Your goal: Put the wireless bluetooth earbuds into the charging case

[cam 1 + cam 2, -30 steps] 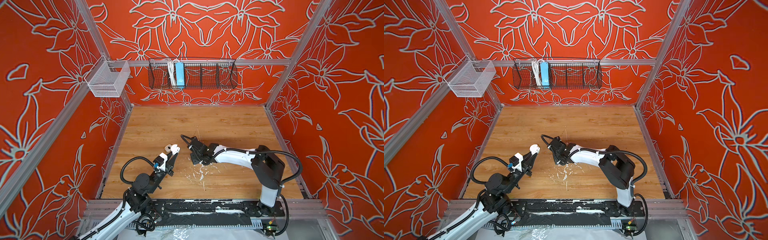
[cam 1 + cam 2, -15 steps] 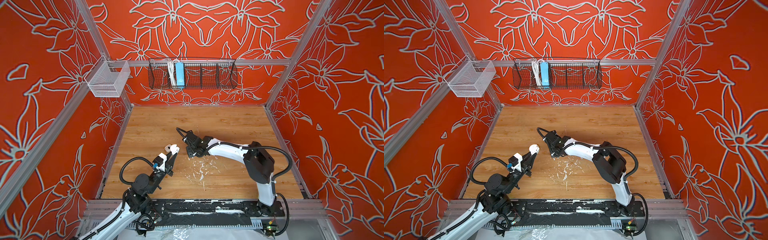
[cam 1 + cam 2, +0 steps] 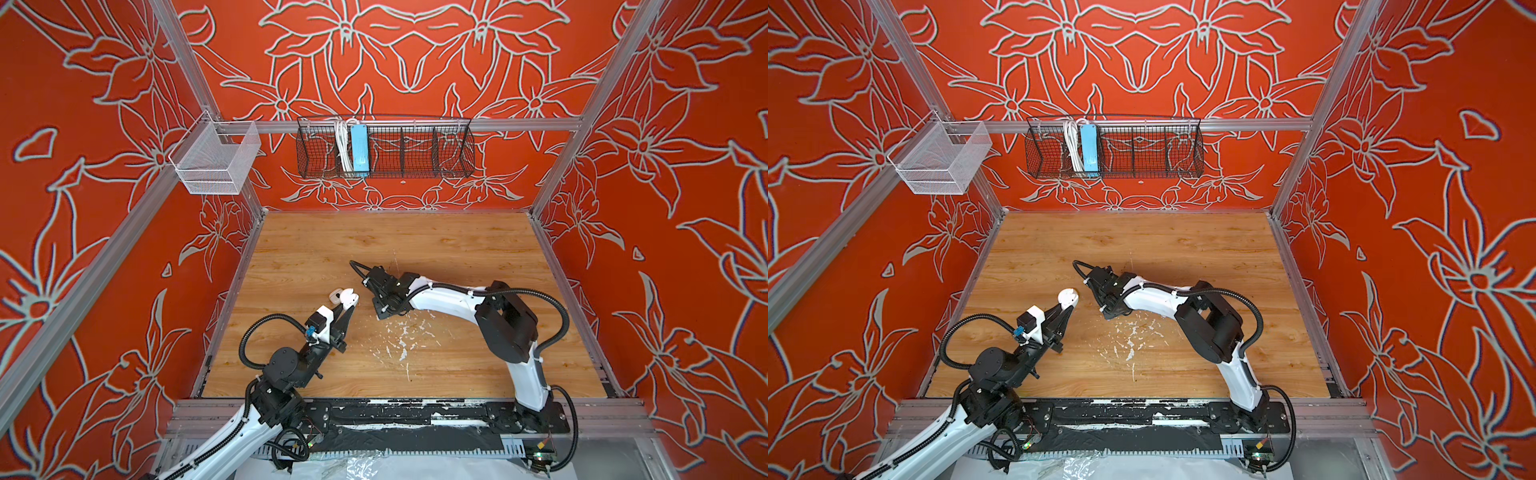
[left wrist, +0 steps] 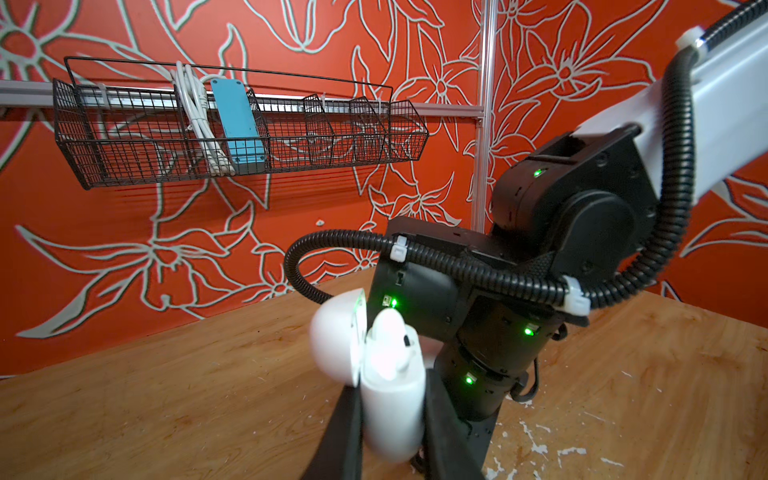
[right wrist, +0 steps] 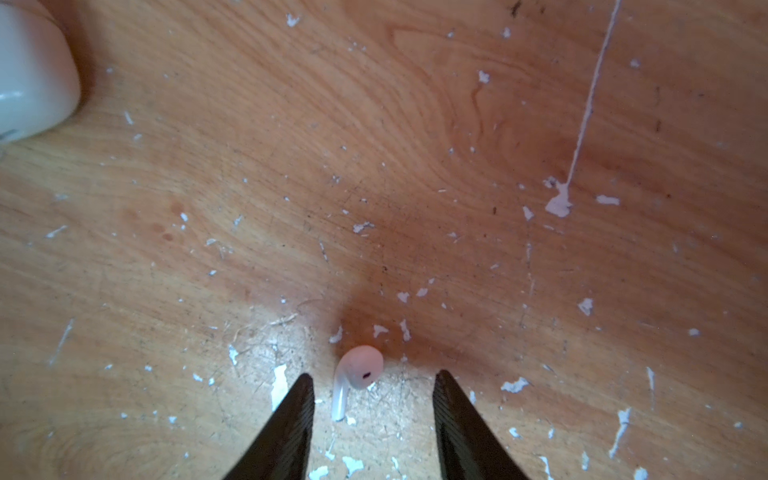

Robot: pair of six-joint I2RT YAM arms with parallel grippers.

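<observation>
Along the near edge a black base rail carries both arms. Just beyond it, left of centre, the left gripper is pinched tight on the white charging case. It holds the case clear above the wooden tabletop with the lid swung open. The left wrist view shows what looks like one seated earbud in the case's mouth.

Just right of the case and apart from it, the right gripper points down at the board with its jaws spread. The loose earbud lies flat on the wood between the tips, touching neither. White paint flecks scatter the near-centre boards.

The far half of the tabletop is open wood, bounded left, right and far by red flowered walls on an aluminium frame. On the far wall hangs a black wire basket holding a blue box and a white cable. A white mesh basket hangs at far left. Any lettering on the box is too small to read.
</observation>
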